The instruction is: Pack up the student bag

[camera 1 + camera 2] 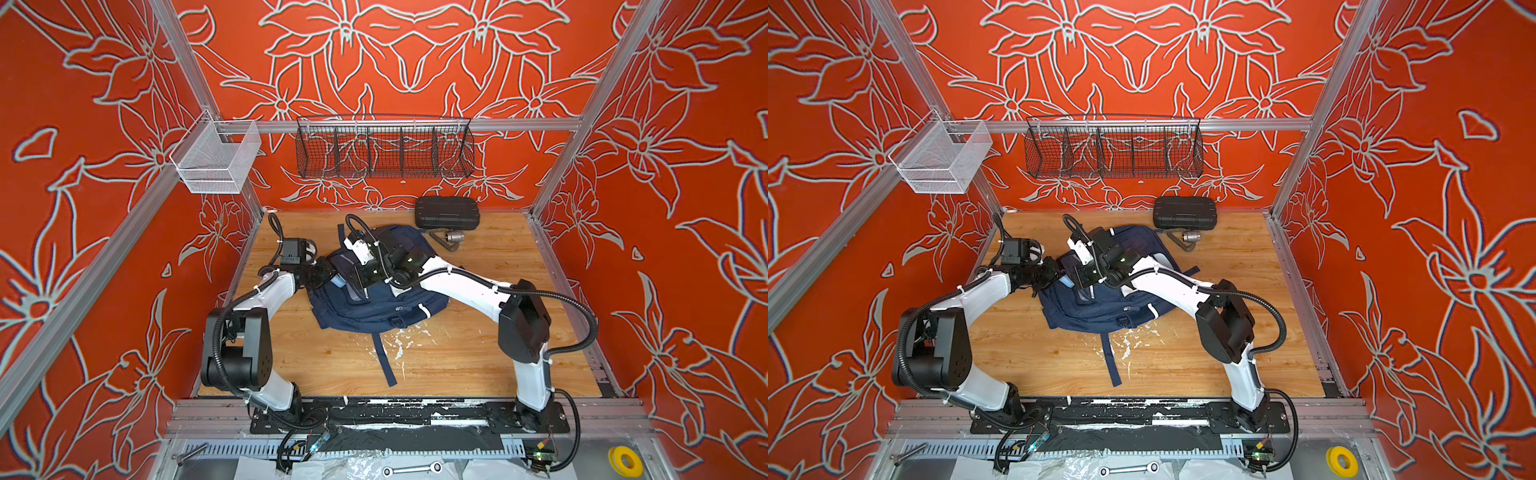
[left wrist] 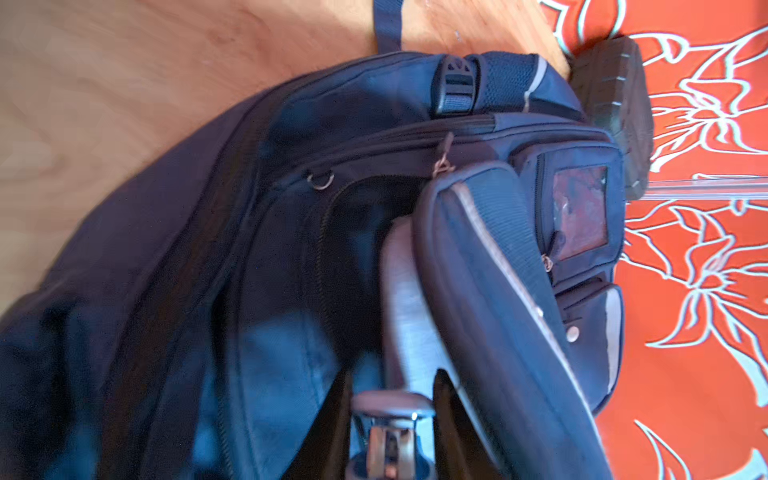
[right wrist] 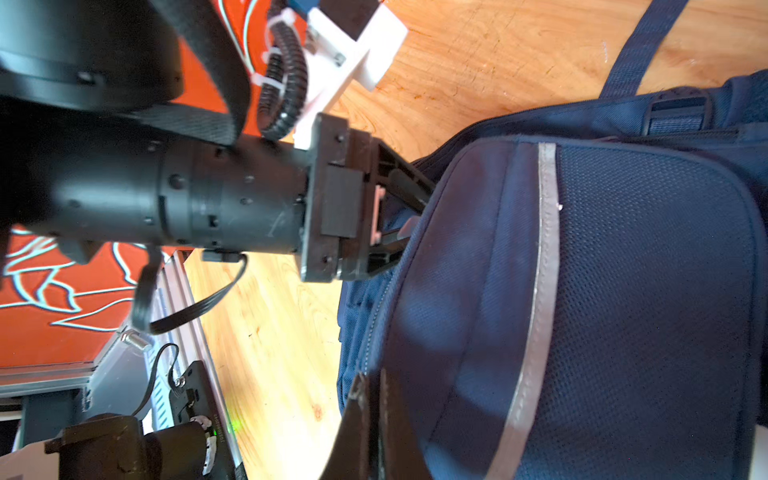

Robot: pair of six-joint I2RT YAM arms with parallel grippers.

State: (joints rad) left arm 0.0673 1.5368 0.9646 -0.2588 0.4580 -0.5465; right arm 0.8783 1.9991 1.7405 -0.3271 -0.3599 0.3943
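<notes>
The right gripper (image 3: 372, 399) is clenched tight on the zipper edge of the student bag (image 1: 374, 309). It pinches the rim of a front flap (image 3: 457, 270) that carries a grey reflective stripe (image 3: 540, 291). That flap stands lifted off the bag's body, leaving a dark opening beneath it.

The left gripper (image 3: 405, 220) reaches in from the left, low over the table. Its jaws stand partly apart, with the tips hidden under the flap. A pale blue-grey strip (image 2: 401, 299) runs from it into the opening; I cannot tell what that strip is or whether the jaws grip it. In both top views the two wrists meet over the left half of the bag, and the right arm crosses over it from the near right.

The bag lies flat on the wooden table (image 1: 478, 353), about midway left to right and somewhat toward the far side. One strap (image 1: 384, 361) trails toward the near edge, beside a patch of white flecks (image 1: 401, 343).

Beyond the bag, at the far edge and right of centre, sits a black hard case (image 1: 446, 212). A small metal cylinder (image 1: 452, 237) lies just in front of it, between case and bag. On the far wall hangs a black wire basket (image 1: 384, 147), and a white mesh basket (image 1: 216, 160) hangs at the far left corner.
</notes>
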